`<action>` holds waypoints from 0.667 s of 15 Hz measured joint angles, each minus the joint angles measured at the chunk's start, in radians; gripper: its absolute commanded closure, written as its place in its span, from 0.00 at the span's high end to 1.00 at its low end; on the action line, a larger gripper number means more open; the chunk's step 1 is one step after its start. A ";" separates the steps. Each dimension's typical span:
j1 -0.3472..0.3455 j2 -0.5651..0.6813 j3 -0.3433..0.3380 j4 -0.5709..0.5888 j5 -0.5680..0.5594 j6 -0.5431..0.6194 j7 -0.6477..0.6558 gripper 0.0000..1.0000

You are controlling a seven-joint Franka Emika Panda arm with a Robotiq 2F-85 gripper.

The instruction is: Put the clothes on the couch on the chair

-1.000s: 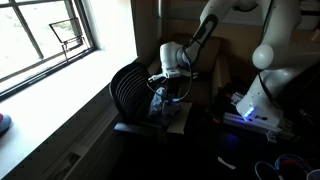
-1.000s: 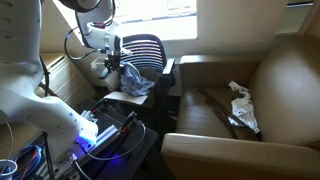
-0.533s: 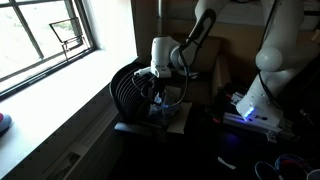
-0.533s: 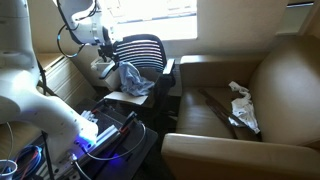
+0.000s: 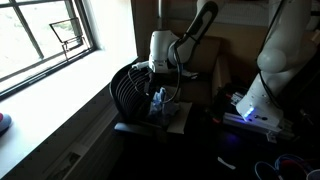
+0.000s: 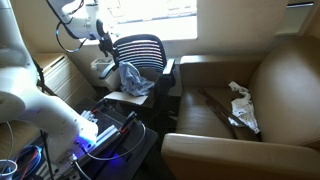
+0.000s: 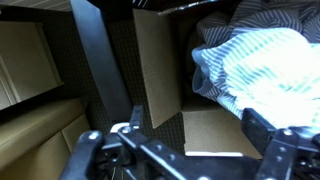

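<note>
The black ribbed chair [image 6: 143, 50] stands by the window, also seen at chair [image 5: 128, 88]. A pale blue-white striped garment [image 6: 132, 78] lies on its seat and fills the right of the wrist view as the striped garment [image 7: 262, 65]. My gripper [image 6: 104, 36] hangs open above and beside that garment, apart from it, with nothing between its fingers; in the wrist view the gripper [image 7: 198, 121] frames bare cardboard. On the brown couch [image 6: 285, 70] seat lie a whitish garment [image 6: 240, 104] and a dark one [image 6: 214, 104].
An open cardboard box lies on the chair seat under the garment, its flaps spread [image 7: 155, 60]. A robot base with a blue light [image 6: 95, 135] stands in front of the chair. The window sill [image 5: 60, 100] runs beside the chair. Cables lie on the dark table.
My gripper has risen from just over the striped garment on the chair to well above it, staying open. The garment stays on the seat.
</note>
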 measured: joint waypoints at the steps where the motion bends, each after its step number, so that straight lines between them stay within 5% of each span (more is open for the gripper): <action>1: 0.020 -0.031 -0.012 -0.001 0.028 0.003 -0.002 1.00; 5: 0.090 -0.168 -0.069 -0.029 0.136 0.001 0.043 1.00; 10: 0.284 -0.318 -0.350 -0.127 0.167 -0.011 0.204 1.00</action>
